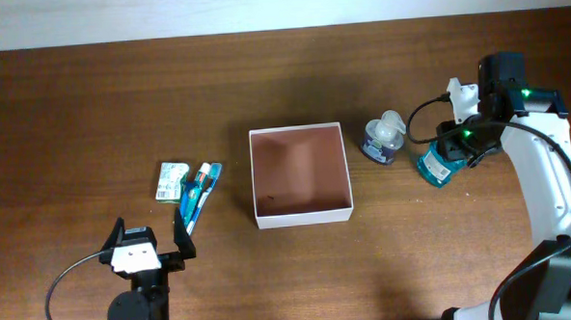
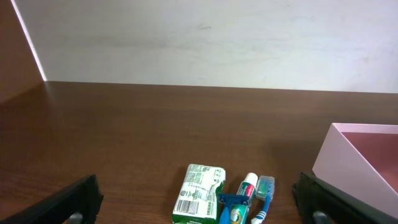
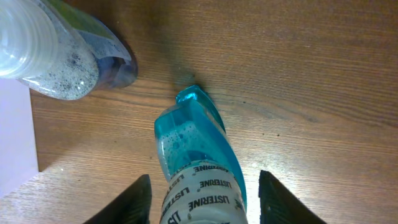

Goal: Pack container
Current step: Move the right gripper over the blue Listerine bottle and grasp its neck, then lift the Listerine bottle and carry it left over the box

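Note:
The container (image 1: pixel 303 217), a square shallow white-walled box with a reddish-brown floor, sits mid-table with nothing in it; its corner shows in the left wrist view (image 2: pixel 354 165). A blue mouthwash bottle (image 1: pixel 438 165) stands right of it. My right gripper (image 1: pixel 459 149) straddles that bottle (image 3: pixel 196 162), open, with a gap on each side between jaw and label (image 3: pixel 204 177). My left gripper (image 1: pixel 151 229) stands wide open near the front left edge, holding nothing (image 2: pixel 196 190).
A dark bottle with a clear cap (image 1: pixel 384 138) stands between container and mouthwash (image 3: pixel 56 56). A green soap pack (image 1: pixel 172 180) lies beside a toothbrush, razor and toothpaste (image 1: pixel 198 191) left of the container, just ahead of the left gripper (image 2: pixel 245 199).

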You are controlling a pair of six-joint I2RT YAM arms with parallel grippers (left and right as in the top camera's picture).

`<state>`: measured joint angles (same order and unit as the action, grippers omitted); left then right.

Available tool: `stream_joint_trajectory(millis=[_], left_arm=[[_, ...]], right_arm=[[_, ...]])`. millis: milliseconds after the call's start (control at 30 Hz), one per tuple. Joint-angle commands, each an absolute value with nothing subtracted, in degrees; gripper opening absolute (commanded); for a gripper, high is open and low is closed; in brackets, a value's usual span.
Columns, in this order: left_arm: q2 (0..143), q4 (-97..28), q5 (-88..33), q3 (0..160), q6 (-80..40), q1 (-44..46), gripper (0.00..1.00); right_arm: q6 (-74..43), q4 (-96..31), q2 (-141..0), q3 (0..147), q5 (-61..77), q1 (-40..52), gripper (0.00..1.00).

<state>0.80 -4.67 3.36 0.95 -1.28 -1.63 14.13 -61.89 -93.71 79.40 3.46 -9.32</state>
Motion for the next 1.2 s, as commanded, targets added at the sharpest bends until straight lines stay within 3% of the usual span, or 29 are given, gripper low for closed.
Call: stream_joint_trajectory(millis=[0, 667, 1167], left_arm=[[0.34, -4.51, 2.74, 0.56, -0.58, -1.67, 1.00], [0.34, -4.51, 2.74, 0.56, -0.58, -1.67, 0.99], [0.34, -4.51, 2.74, 0.56, -0.58, -1.65, 0.99]], right_arm=[[13.17, -61.67, -93.91, 80.71, 2.52, -8.95, 0.42], [10.55, -62.72, -93.54, 83.48, 4.47, -8.95, 0.27], [3.92, -75.85, -91.79, 92.20, 4.51, -8.95, 0.26]])
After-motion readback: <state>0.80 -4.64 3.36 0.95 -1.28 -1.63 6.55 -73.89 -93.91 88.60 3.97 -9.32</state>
